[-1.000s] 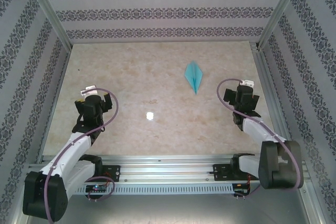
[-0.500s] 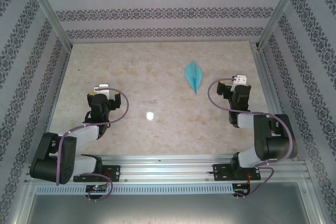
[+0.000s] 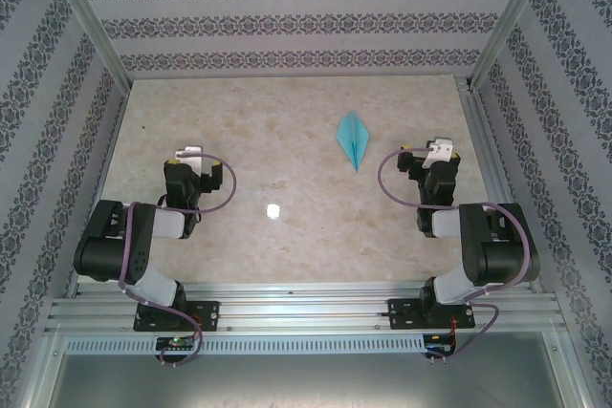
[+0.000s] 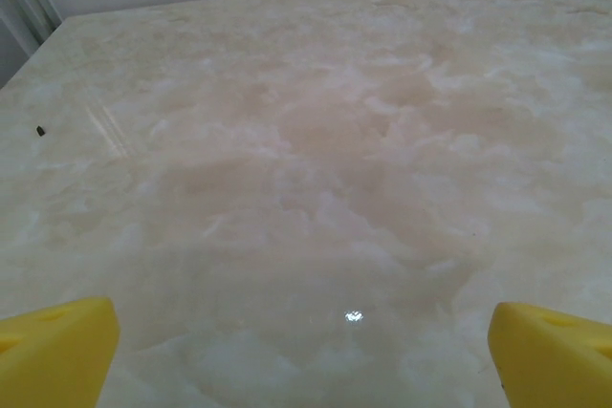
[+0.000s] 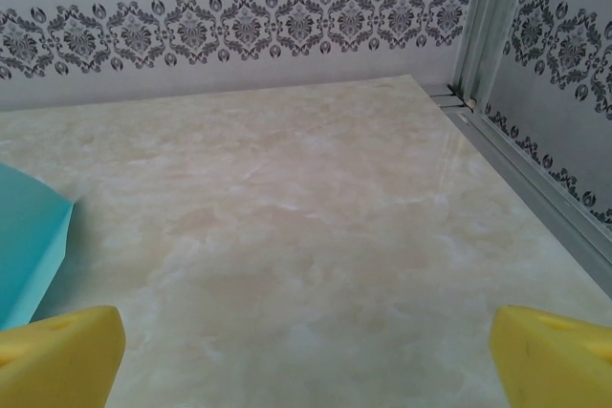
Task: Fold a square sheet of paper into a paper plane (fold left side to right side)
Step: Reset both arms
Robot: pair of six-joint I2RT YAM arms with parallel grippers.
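the paper plane (image 3: 354,139) lies flat on the table (image 3: 268,112), on the far right part. it is a slim blue dart with a fold line down its middle. its sharp tip points to the near side. nothing touches it.

the right gripper (image 3: 436,161) is to the right of the paper plane and a bit nearer, close by but apart from it. its jaws stand wide and hold nothing. in the right wrist view its yellow fingers (image 5: 59,355) sit in the bottom corners with bare table between them. a blue bit of the paper plane (image 5: 27,241) shows at the left edge, just past the left finger.

the left gripper (image 3: 191,164) is on the left side of the table, well apart from the paper plane. its jaws are wide too and hold nothing. in the left wrist view there is only bare table between its fingers.

a small white shiny spot (image 3: 273,209) sits on the table between the two arms, nearer than the paper plane. a tiny dark speck (image 3: 142,127) lies far left. a purple cable (image 3: 222,188) loops by each arm. the walls (image 3: 287,26) have grey flower stripes.
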